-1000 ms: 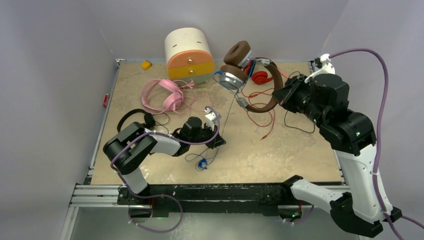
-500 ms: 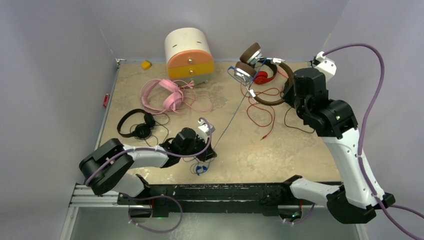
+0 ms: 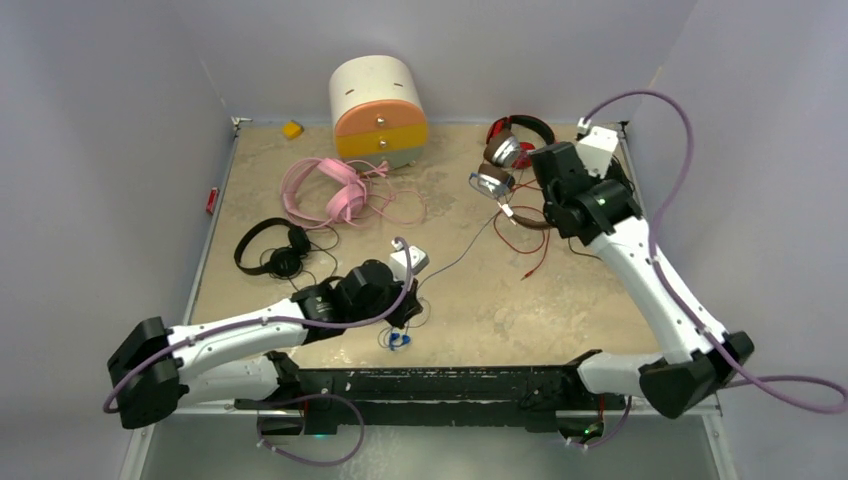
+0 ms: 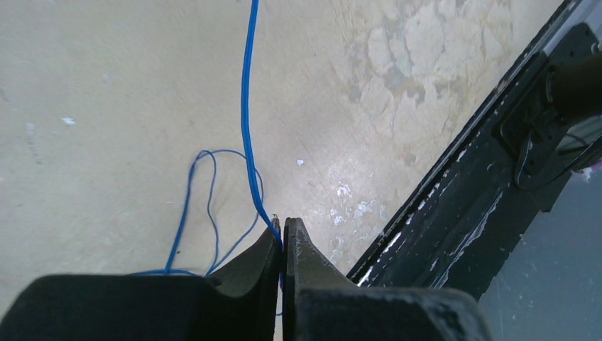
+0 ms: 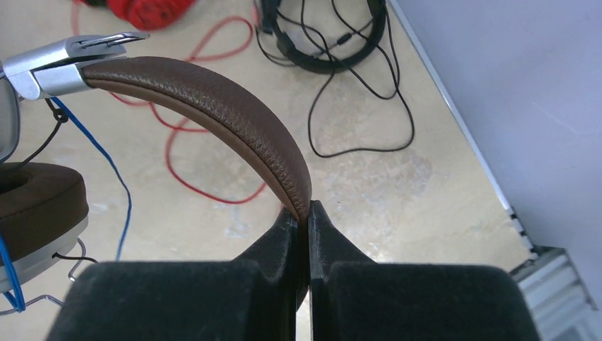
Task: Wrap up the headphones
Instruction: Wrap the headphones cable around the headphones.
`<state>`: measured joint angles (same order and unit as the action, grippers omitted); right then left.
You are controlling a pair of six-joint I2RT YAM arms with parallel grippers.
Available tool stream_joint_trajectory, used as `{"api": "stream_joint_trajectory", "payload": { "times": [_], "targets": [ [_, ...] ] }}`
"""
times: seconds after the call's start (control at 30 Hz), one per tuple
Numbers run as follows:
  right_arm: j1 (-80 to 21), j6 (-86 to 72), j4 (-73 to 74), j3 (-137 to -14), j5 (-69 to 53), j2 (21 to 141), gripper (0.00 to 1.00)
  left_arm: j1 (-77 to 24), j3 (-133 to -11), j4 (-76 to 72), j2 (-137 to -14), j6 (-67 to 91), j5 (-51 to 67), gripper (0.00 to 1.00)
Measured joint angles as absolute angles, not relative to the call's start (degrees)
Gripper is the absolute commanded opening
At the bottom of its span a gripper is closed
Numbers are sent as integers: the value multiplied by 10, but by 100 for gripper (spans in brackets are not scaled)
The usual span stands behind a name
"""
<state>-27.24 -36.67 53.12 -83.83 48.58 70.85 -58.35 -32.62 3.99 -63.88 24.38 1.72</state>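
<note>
The brown headphones (image 3: 497, 168) with silver hinges hang low over the far right of the table. My right gripper (image 5: 307, 213) is shut on their brown headband (image 5: 213, 106), and one brown ear cup (image 5: 35, 206) shows at the left of the right wrist view. From them a thin blue cable (image 3: 455, 255) runs down to my left gripper (image 3: 408, 308), near the front edge. That left gripper (image 4: 283, 226) is shut on the blue cable (image 4: 246, 106), and slack loops (image 4: 206, 206) lie on the table beside it.
Pink headphones (image 3: 325, 190) and black headphones (image 3: 272, 245) lie at the left. Red headphones (image 3: 520, 130) and another black pair (image 5: 326, 35) lie at the far right amid red cable (image 5: 184, 142). The drawer box (image 3: 378, 110) stands at the back. The black front rail (image 4: 461, 213) is close to my left gripper.
My right arm has carried the brown headphones down and toward the back right. My left gripper has pinched fully shut on the blue cable and drawn back toward the front edge.
</note>
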Motion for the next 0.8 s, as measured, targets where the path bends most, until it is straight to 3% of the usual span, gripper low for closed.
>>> {"api": "stream_joint_trajectory", "payload": {
  "times": [0.37, 0.63, 0.8],
  "targets": [
    [-272, -309, 529, -765, 488, 813, 0, -585, -476, 220, -563, 191, -72, 0],
    [-273, -296, 520, -705, 466, 816, 0, -585, -675, 298, -582, 142, -58, 0],
    [-277, -280, 489, -660, 404, 807, 0, -576, -722, 326, -612, 114, -44, 0]
  ]
}}
